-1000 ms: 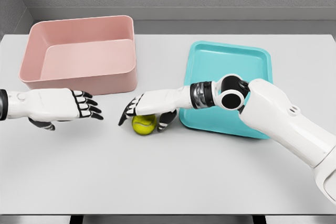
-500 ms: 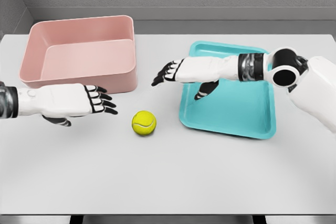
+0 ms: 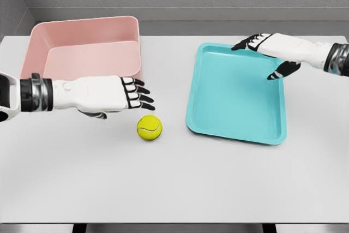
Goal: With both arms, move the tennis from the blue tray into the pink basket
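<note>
A yellow-green tennis ball (image 3: 149,127) lies on the white table between the pink basket (image 3: 82,28) and the blue tray (image 3: 262,135). The tray holds nothing. My left hand (image 3: 136,95) hovers just up and left of the ball, fingers spread and holding nothing, in front of the basket's near wall. Over the tray's far right corner my right hand (image 3: 262,53) is open too, well away from the ball.
The table's front edge runs along the bottom of the view. A grey wall stands behind the table. Bare tabletop stretches in front of the ball and tray.
My right hand let go of the ball on the table and drew back right, over the tray's far corner. My left hand moved right toward the ball.
</note>
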Motion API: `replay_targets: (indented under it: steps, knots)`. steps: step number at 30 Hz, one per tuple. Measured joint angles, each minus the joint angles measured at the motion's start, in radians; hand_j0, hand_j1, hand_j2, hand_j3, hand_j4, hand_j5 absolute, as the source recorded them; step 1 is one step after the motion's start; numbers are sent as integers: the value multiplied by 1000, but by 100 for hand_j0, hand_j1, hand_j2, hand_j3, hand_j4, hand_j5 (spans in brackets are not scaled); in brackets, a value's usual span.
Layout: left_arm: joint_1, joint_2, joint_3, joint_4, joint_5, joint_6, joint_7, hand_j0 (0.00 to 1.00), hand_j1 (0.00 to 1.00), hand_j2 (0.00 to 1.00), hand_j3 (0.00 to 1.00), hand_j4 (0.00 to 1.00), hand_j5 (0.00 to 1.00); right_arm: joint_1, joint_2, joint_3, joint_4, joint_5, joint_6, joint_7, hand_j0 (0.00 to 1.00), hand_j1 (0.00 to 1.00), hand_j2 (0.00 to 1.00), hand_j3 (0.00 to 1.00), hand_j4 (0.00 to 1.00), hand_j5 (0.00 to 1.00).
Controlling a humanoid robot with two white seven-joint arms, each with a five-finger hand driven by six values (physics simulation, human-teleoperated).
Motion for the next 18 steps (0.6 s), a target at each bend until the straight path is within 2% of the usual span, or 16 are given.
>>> replay_targets:
  steps: [4, 6, 10, 18]
  knots:
    - [-48, -6, -32, 0, -5, 0, -69, 100, 100, 100, 100, 100, 100, 17, -30, -33, 16, 0, 0, 0, 100, 100, 100, 100, 100, 100]
    - [-49, -15, -49, 0, 9, -1, -84, 100, 100, 100, 100, 100, 100, 17, -37, -39, 19, 0, 0, -2, 100, 100, 100, 100, 100, 100]
    - [-61, -43, -85, 0, 92, -1, -91, 100, 100, 100, 100, 100, 100, 34, -43, -57, 23, -1, 0, -3, 100, 100, 100, 100, 100, 100]
    - [-58, -43, -98, 1, 287, -1, -98, 100, 100, 100, 100, 100, 100, 34, -40, -65, 28, -1, 0, -4, 100, 100, 100, 100, 100, 100]
